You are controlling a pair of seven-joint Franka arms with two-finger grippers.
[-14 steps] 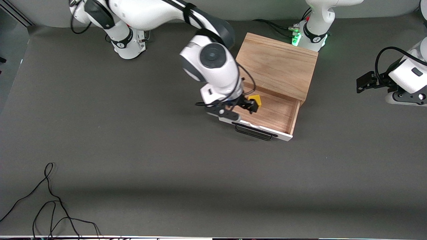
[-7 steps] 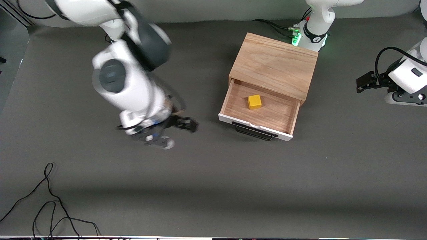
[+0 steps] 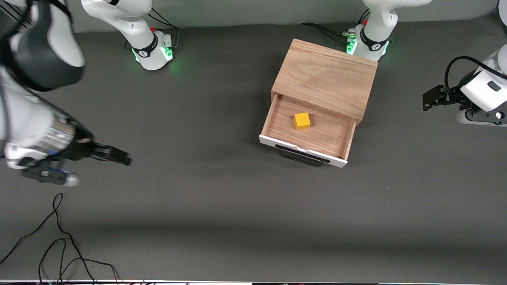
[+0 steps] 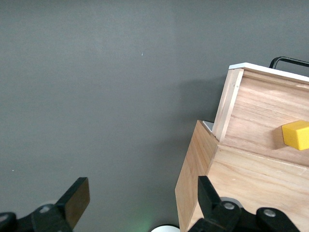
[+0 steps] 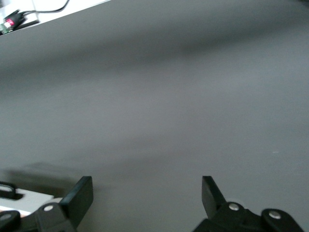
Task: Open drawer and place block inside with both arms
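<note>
Block [image 3: 302, 120] sits in the open drawer [image 3: 309, 150]; right gripper [image 3: 119, 156] wide and empty over the tabletop's [image 3: 198, 221] right-arm edge, left gripper [image 3: 429, 99] wide, waiting.

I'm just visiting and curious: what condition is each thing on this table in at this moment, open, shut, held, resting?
Drawer: pulled open from the wooden cabinet.
Yellow block: resting on the drawer floor, held by nothing.
Black wire handle: free, nothing gripping it.
Right gripper: open, empty, over bare table toward the right arm's end.
Left gripper: open, empty, waiting beside the cabinet at the left arm's end.
</note>
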